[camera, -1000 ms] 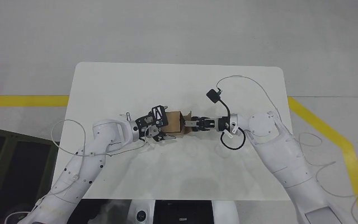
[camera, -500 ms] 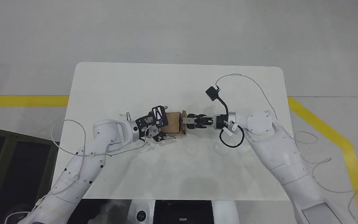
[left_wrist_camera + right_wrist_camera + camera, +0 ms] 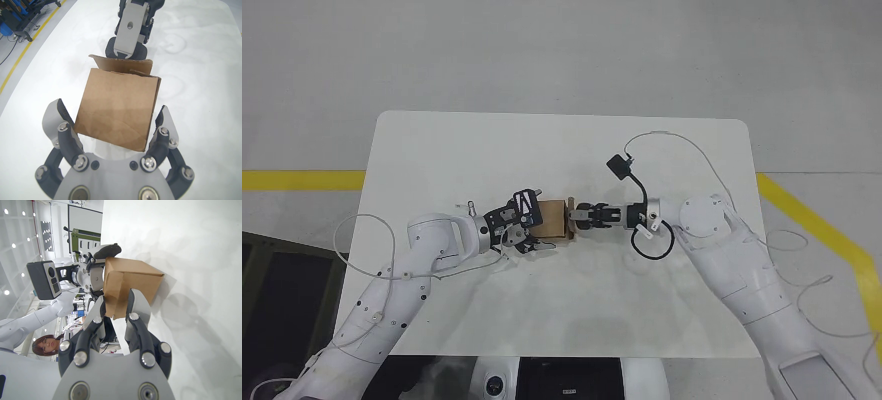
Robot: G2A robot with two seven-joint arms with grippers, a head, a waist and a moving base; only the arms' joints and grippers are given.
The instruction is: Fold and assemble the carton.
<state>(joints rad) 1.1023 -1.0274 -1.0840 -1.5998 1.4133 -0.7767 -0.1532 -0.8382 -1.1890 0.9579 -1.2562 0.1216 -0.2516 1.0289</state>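
white table (image 3: 442, 140) under both arms, and we start at the left: the left gripper (image 3: 112, 108) sits at the carton's left end, its fingers (image 3: 63, 113) spread wide and brought in on the carton (image 3: 554, 217) across its width, one pad on a corner, the other right at the opposite edge. i read that as a hold, and a light one. the carton itself lies mid-table between the two arms, brown, squared up into a box, a little skewed in that grip, its long axis running left to right along the line from one gripper to the other. so the unfinished end points away from the left arm and straight at the right one. there an end flap (image 3: 121, 65) stands proud of the box edge, not yet folded flat, and whatever is inside is hidden behind it. on to the right: the right gripper (image 3: 116, 298) is up against that end, touching the flap, clearly the nearer of the two to the work. pinching or only pressing, i can't tell. my call: the flap has to go inward along the box's axis, toward the left gripper as backstop. push off-axis and the box may swivel out of that light hold.
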